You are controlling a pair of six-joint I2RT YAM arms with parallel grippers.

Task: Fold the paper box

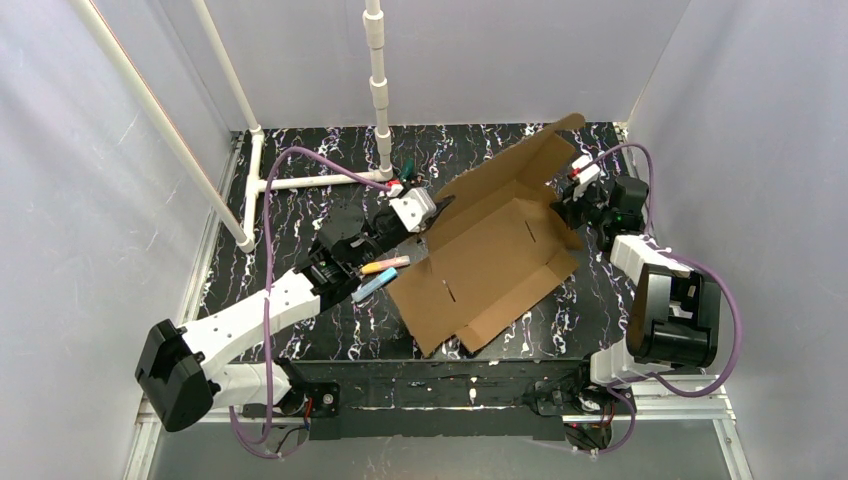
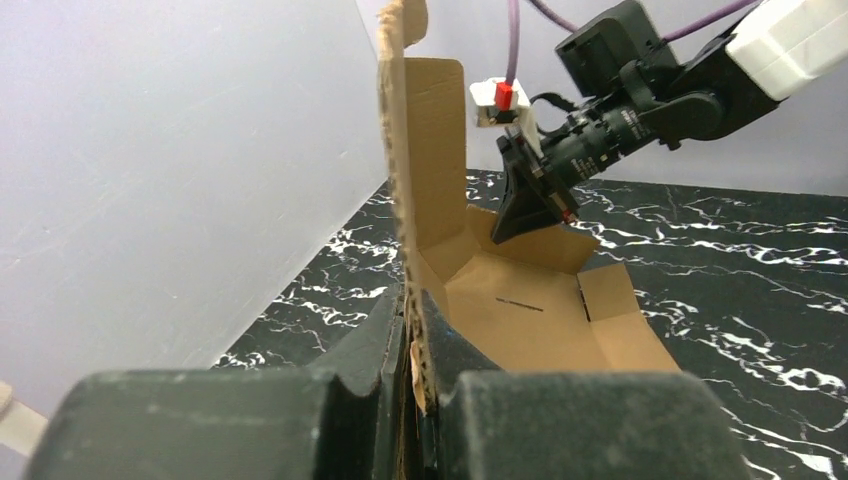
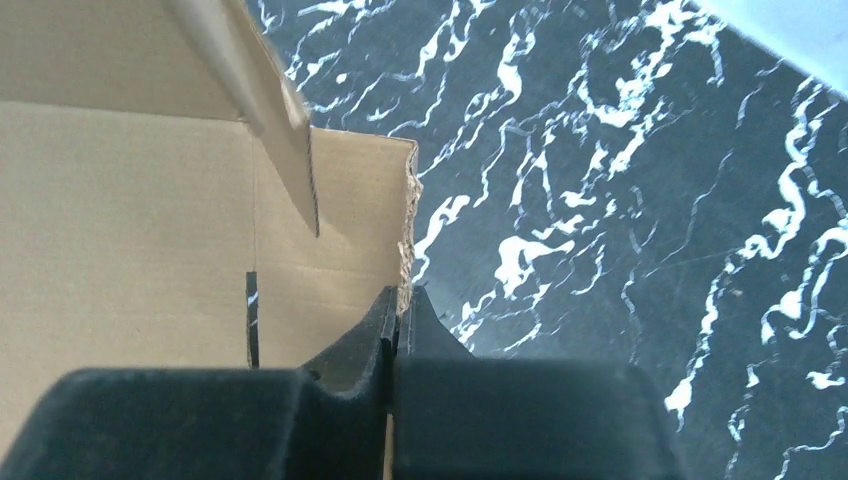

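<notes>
The paper box (image 1: 495,245) is held up half-open over the black marbled table (image 1: 300,320), right of centre, its near corner reaching close to the front edge. At its left edge two small markers (image 1: 380,275) are resting just beside it, partly tucked against the left arm. The left pincer (image 2: 412,345) is clenching the box's upright back wall. The right pincer (image 3: 400,310) is gripping the ragged edge of the right flap, and a strip of table is showing beyond it. From above, its fingertips are blending into the dark surface.
</notes>
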